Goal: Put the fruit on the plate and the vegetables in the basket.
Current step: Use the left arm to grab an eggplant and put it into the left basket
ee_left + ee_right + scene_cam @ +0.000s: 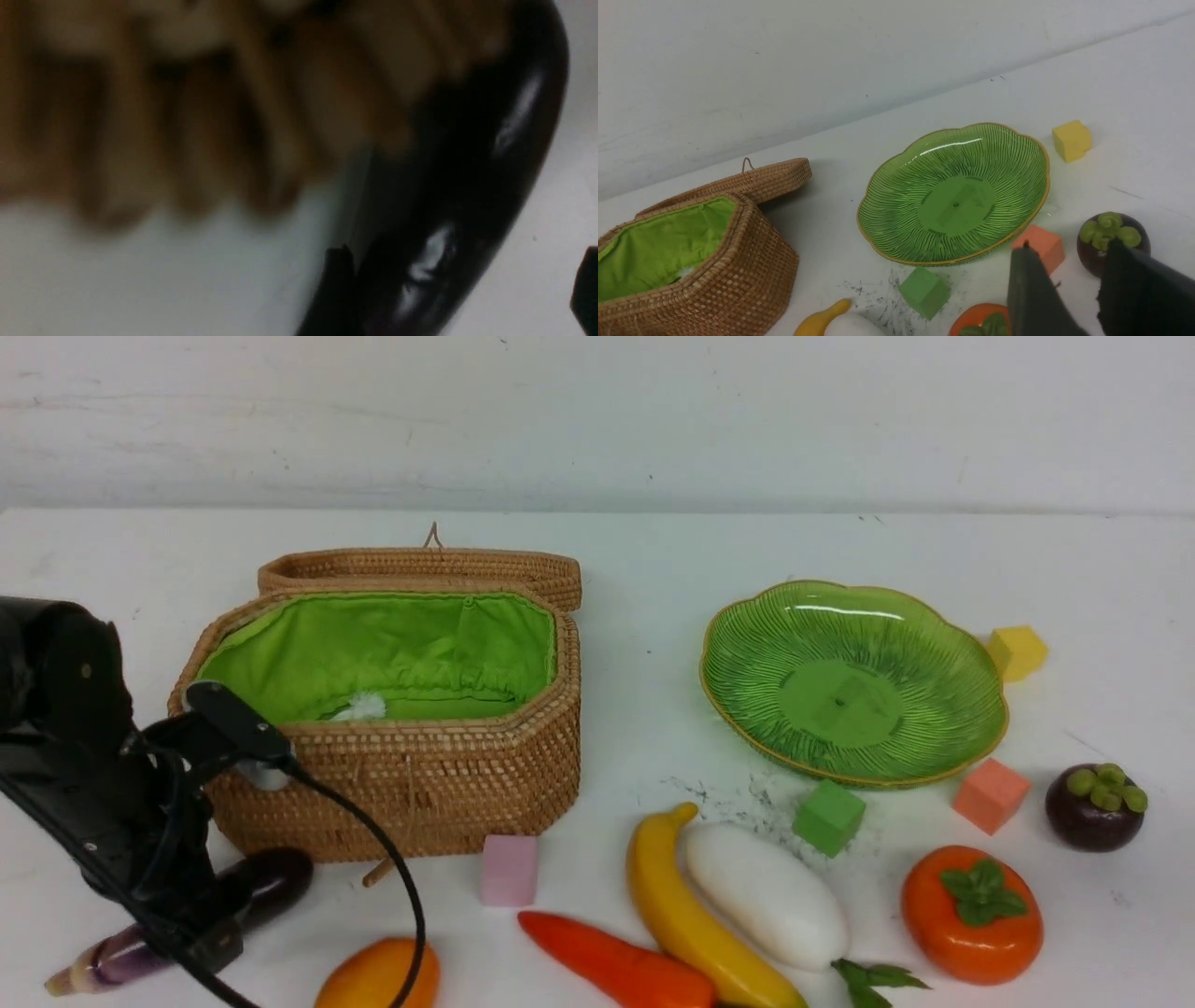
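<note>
The dark purple eggplant [266, 887] lies on the table before the open basket [420, 775]. My left gripper [201, 933] is down over it and open. In the left wrist view the eggplant [467, 186] rests against one finger [336, 280], with bare table before the other. The banana [681, 905], white radish [766, 896], carrot [616, 966], mango [373, 975], persimmon [971, 915] and mangosteen [1092, 807] lie along the table's front. The green plate [854, 695] holds nothing. My right gripper [1070, 249] hovers part open and empty, high above the table, out of the front view.
Foam cubes lie about: pink [509, 870] in front of the basket, green [828, 817] and orange [991, 795] by the plate's near rim, yellow [1018, 653] to its right. The basket lid [420, 569] hangs open behind. A small white tuft [359, 707] shows inside the lining.
</note>
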{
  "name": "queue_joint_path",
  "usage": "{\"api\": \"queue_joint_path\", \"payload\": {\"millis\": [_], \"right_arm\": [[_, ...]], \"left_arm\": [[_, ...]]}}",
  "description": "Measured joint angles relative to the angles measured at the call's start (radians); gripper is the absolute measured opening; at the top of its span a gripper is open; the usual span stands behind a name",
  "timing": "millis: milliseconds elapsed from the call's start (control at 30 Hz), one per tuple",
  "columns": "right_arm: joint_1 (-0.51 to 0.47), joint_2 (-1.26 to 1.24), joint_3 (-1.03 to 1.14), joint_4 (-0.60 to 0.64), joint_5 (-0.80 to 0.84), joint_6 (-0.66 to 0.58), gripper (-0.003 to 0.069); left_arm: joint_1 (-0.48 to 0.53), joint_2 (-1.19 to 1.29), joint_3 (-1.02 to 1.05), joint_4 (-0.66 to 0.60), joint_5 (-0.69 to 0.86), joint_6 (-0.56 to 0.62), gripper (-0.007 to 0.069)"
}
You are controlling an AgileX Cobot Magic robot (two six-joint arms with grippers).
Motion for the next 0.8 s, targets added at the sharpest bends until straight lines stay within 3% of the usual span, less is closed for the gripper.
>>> {"api": "queue_joint_path", "payload": {"millis": [200, 333, 600, 800], "right_arm": [[0.000, 0.000, 0.000, 0.000, 0.012, 0.000, 0.0244], [0.000, 0.000, 0.000, 0.006, 0.013, 0.000, 0.0244], [0.000, 0.000, 0.000, 0.006, 0.014, 0.000, 0.0244], [0.000, 0.000, 0.000, 0.005, 0.014, 0.000, 0.0244]], "left_arm": [[0.000, 0.061, -0.026, -0.038, -0.086, 0.007, 0.0517], [0.000, 0.064, -0.026, -0.055, -0.098, 0.010, 0.0416], [0.000, 0.045, -0.026, -0.054, -0.085, 0.010, 0.0402], [0.000, -0.079, -0.006, -0.032, 0.049, 0.010, 0.0402]]}}
